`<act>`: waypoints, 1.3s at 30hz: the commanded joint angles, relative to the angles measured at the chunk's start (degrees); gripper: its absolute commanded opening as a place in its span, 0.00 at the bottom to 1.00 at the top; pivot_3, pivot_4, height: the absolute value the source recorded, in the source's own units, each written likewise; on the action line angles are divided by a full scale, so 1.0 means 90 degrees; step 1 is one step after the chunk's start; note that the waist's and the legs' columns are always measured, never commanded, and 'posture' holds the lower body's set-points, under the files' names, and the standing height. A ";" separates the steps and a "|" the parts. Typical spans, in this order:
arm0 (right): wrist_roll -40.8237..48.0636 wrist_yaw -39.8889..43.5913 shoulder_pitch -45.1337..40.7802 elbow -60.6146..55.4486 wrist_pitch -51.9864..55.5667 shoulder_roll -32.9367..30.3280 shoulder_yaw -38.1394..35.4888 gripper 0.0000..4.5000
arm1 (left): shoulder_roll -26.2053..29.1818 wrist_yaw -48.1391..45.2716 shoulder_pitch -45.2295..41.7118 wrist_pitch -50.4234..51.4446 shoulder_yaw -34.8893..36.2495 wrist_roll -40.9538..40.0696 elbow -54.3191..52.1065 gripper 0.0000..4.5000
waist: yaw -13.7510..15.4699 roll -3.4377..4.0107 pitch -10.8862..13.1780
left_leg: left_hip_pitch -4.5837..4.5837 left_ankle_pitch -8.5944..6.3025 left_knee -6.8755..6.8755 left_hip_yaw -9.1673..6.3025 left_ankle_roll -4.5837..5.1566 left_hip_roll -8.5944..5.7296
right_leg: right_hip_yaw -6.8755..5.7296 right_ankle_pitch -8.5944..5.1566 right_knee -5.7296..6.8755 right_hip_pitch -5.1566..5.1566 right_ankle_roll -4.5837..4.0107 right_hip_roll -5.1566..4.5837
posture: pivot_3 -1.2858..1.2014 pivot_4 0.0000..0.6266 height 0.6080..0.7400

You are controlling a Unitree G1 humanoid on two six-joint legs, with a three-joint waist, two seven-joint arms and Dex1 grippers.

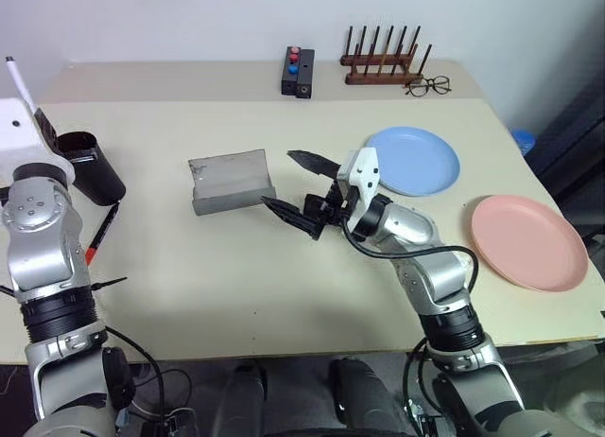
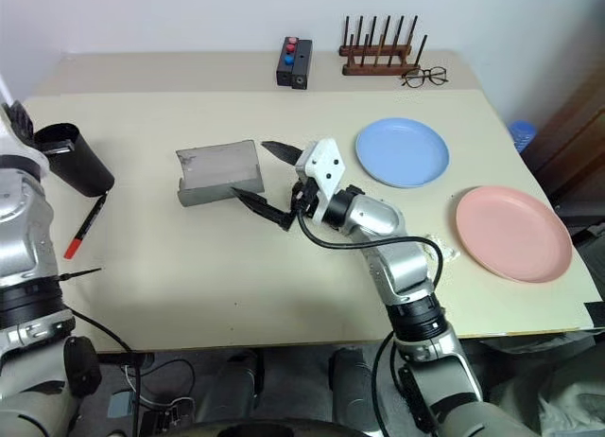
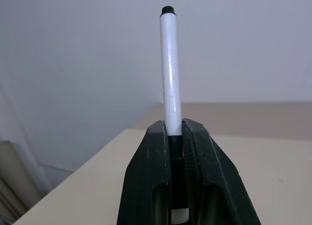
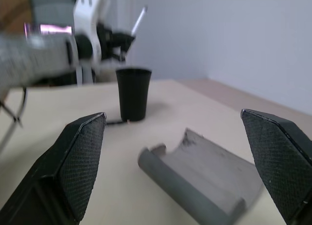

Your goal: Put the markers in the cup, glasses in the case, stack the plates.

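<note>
Left gripper (image 3: 175,137) — jaws clamped on the white marker (image 3: 170,69), black tip uppermost, long axis running across the fingers, steeply upright. The cup (image 1: 90,166) stands just beside and below this gripper, mouth up; the coming drop likely turns on bringing the marker's axis over that mouth. Left arm is clearly the nearer one.

Red-capped marker (image 1: 101,232) — flat on the table (image 1: 236,286) beside the cup's base.

Right gripper (image 1: 298,186) — jaws wide apart, empty, fingers pointing at the case (image 1: 230,180), which lies open just ahead of them.

Blue plate (image 1: 413,160), pink plate (image 1: 527,241) — unstacked, behind the right gripper.

No legible writing or brands anywhere.
</note>
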 commanded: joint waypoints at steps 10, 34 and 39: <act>0.0395 -0.0419 0.0347 -0.0536 0.0249 0.0369 -0.0006 1.00 | 0.0062 0.0245 -0.0234 -0.1264 -0.0184 0.0174 0.1304 0.01 | -0.0021 0.0000 0.0000 | 0.0001 0.0000 -0.0001 0.0000 0.0000 0.0000 | -0.0001 0.0000 0.0002 -0.0001 0.0001 0.0000 | 0.52 0.24 1.00; 0.0466 -0.0403 0.0356 -0.0493 0.0278 0.0392 0.0044 1.00 | -0.0101 0.0380 -0.0203 -0.1030 -0.0156 -0.0116 0.1321 0.80 | -0.0026 0.0000 0.0000 | 0.0002 0.0000 -0.0001 0.0000 0.0000 0.0000 | -0.0001 0.0000 0.0003 0.0000 0.0001 0.0000 | 0.52 0.24 1.00; 0.0474 -0.0396 0.0357 -0.0499 0.0285 0.0392 0.0057 1.00 | -0.0154 0.0448 -0.0204 -0.0895 -0.0074 -0.0249 0.1079 0.80 | -0.0024 0.0000 0.0000 | 0.0002 0.0000 -0.0001 0.0000 -0.0001 0.0000 | -0.0001 0.0000 0.0003 0.0000 0.0001 0.0000 | 0.52 0.24 1.00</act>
